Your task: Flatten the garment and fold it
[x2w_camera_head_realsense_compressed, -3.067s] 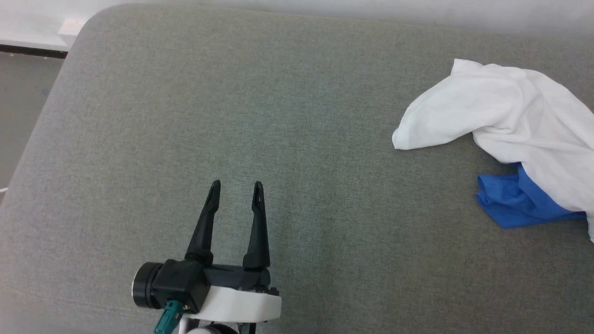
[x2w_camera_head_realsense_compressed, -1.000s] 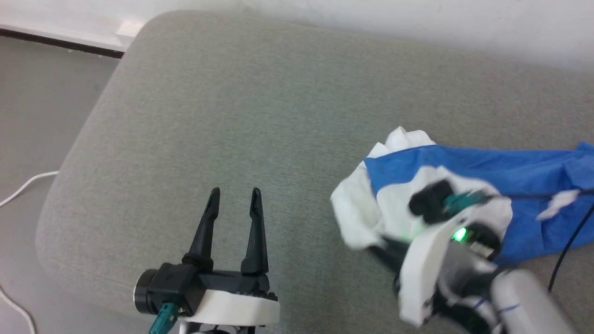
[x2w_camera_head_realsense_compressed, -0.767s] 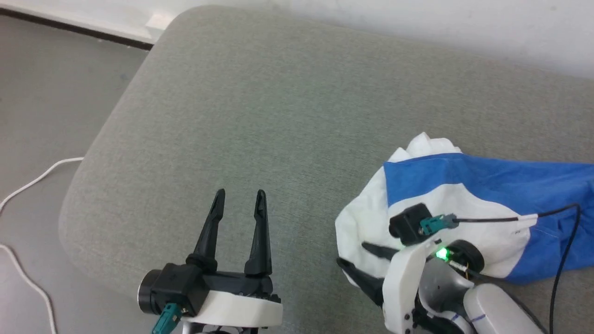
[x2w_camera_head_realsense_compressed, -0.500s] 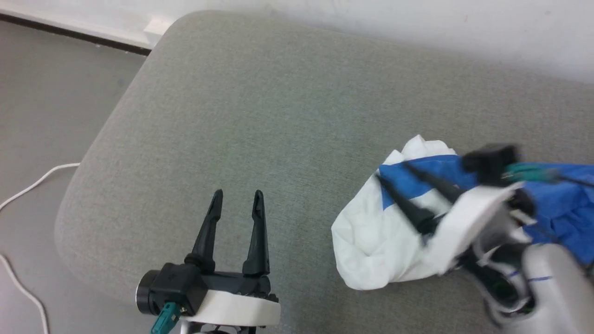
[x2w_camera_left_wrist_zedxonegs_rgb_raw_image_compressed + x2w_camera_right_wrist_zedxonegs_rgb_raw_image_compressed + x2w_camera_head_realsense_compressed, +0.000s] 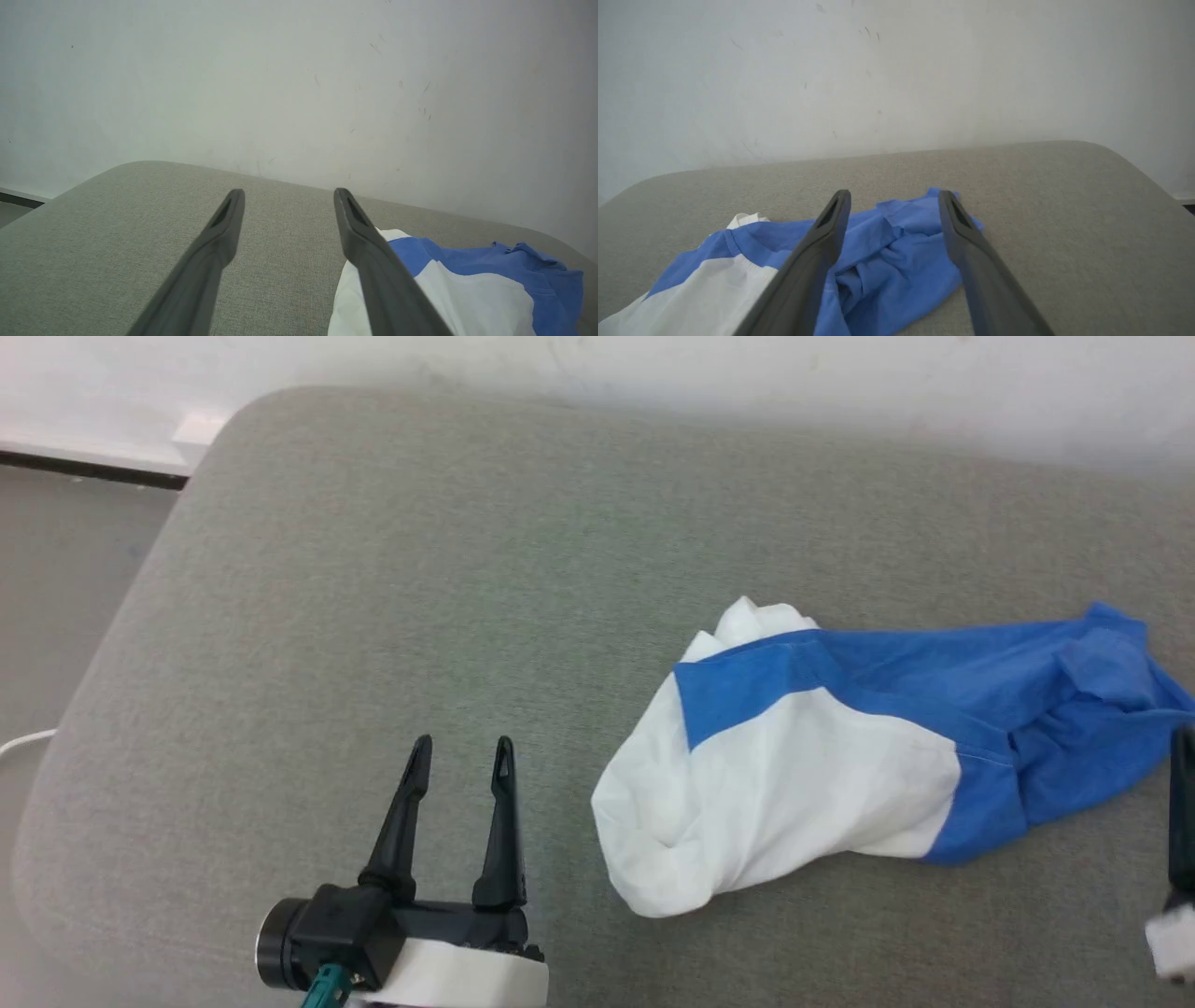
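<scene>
A crumpled garment [image 5: 803, 784] lies right of centre on a grey upholstered cushion [image 5: 373, 569]. Its folds hide most of its front. Its long axis runs left to right, with the bunched white end to the left and the blue end to the right. The left gripper [image 5: 463, 744] hovers nearby, fingers spread and empty. The right gripper [image 5: 894, 193], cut off at the head view's edge, has its fingers wide beside the blue end.

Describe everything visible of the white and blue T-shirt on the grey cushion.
The soft, cotton-looking white T-shirt with royal-blue sleeves and shoulders lies crumpled in a long, creased bundle on the grey fabric cushion: bunched white body toward the robot's left, rumpled blue folds toward its right. It is not flattened.
</scene>
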Motion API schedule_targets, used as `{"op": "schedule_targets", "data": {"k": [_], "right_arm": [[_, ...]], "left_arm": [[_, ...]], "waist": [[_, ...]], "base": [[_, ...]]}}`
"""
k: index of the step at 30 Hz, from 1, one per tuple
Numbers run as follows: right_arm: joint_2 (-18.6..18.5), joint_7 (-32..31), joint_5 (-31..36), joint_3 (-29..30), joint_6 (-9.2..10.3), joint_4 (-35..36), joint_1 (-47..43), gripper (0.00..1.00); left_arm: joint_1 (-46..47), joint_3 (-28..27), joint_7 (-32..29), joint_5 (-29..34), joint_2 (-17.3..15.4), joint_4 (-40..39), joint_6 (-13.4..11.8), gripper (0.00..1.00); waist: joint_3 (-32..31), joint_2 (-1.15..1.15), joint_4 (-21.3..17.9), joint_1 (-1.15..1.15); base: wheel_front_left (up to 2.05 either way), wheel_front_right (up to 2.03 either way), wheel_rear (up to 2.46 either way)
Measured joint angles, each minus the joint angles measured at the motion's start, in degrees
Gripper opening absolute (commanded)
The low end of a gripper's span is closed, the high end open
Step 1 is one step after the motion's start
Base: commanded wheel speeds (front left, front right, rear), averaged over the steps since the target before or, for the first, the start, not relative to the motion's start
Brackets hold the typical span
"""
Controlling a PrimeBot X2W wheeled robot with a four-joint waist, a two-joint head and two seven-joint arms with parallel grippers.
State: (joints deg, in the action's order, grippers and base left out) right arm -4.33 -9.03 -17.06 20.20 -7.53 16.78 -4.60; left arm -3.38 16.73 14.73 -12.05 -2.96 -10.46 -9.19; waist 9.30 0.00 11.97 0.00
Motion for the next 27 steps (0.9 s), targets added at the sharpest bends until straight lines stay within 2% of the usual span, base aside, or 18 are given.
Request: {"op": "schedule_targets", "data": {"k": [7, 10, 18, 27], "right_arm": [[1.25, 3.24, -4.59, 1.54, 0.00, -3.18, -5.64, 1.00], [1.27, 4.26, -4.75, 1.33, 0.00, -3.70, -5.32, 1.00], [1.29, 3.91, -4.33, -0.54, 0.00, -2.87, -3.30, 1.00], [1.30, 2.50, -4.15, -1.67, 0.00, -2.59, -2.96, 1.00]], "left_arm": [[-0.55, 0.14, 0.01, 0.38, -0.01, 0.59, 0.11, 1.00], [1.36, 0.93, -0.64, 1.97, -0.74, 4.17, 1.66, 1.00], [13.94, 4.87, -22.24, 4.50, -6.21, 16.08, 7.76, 1.00], [20.76, 7.99, -28.74, 3.12, -4.36, 25.12, 11.89, 1.00]], "waist": [[1.09, 0.00, -3.60, 0.00], [1.66, 0.00, -4.94, 0.00], [4.22, 0.00, -6.02, 0.00], [7.06, 0.00, -6.42, 0.01]], "base": [[0.00, 0.00, 0.00], [0.00, 0.00, 0.00], [0.00, 0.00, 0.00], [0.00, 0.00, 0.00]]}}
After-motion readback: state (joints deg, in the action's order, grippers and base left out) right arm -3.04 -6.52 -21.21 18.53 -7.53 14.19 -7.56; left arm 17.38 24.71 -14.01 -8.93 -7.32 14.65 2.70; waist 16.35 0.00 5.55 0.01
